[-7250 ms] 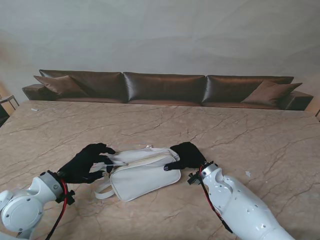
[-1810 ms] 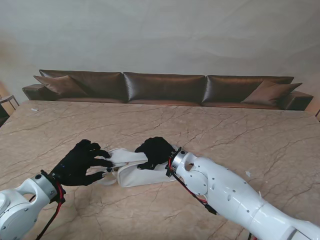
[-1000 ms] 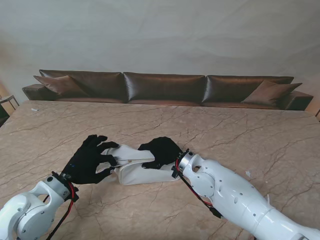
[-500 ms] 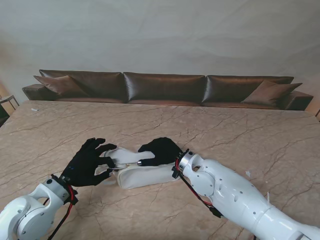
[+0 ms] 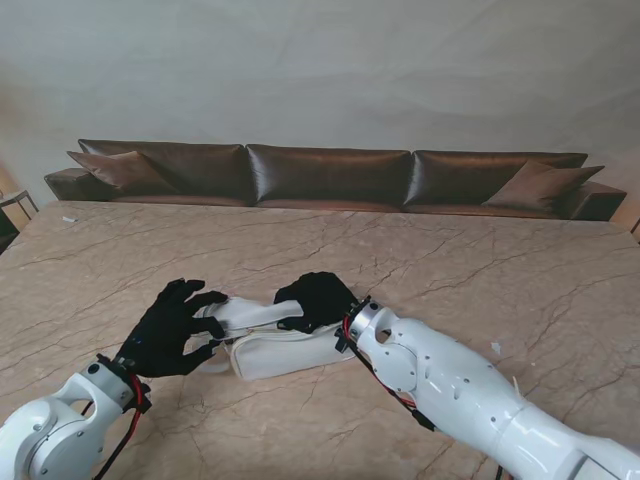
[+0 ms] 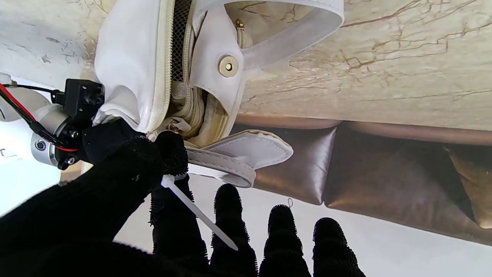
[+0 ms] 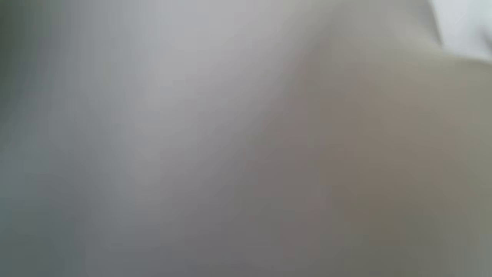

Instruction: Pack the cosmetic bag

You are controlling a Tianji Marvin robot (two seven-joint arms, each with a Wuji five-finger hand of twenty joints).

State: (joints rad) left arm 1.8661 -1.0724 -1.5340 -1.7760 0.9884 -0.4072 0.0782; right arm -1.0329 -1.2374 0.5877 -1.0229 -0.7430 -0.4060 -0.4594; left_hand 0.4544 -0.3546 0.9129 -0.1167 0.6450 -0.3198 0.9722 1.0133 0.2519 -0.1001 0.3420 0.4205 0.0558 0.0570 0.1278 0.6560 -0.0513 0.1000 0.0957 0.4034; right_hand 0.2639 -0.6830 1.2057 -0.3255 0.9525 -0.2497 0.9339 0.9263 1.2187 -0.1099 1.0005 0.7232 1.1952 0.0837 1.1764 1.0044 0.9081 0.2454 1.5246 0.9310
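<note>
The white cosmetics bag (image 5: 285, 352) lies on the marble table (image 5: 480, 270) in front of me. My right hand (image 5: 318, 298) is curled over its top edge, shut on the fabric. My left hand (image 5: 168, 330) rests at the bag's left end with its fingers spread, and the thumb touches the end of the zip. In the left wrist view the bag (image 6: 130, 57) gapes along its zip, showing black mesh inside, a snap button (image 6: 228, 66) and a strap (image 6: 292, 34). The right hand (image 6: 111, 140) grips beside the opening. The right wrist view is a grey blur, pressed against the bag.
A long brown sofa (image 5: 330, 175) with cushions runs along the table's far edge. A small white scrap (image 5: 497, 347) lies on the table to the right of my right forearm. A white cable tie (image 6: 198, 217) sticks out from my left hand.
Over seven seconds my right hand went from the bag's right end to the middle of its top. In the last second my left hand stayed about where it was and its fingers barely moved.
</note>
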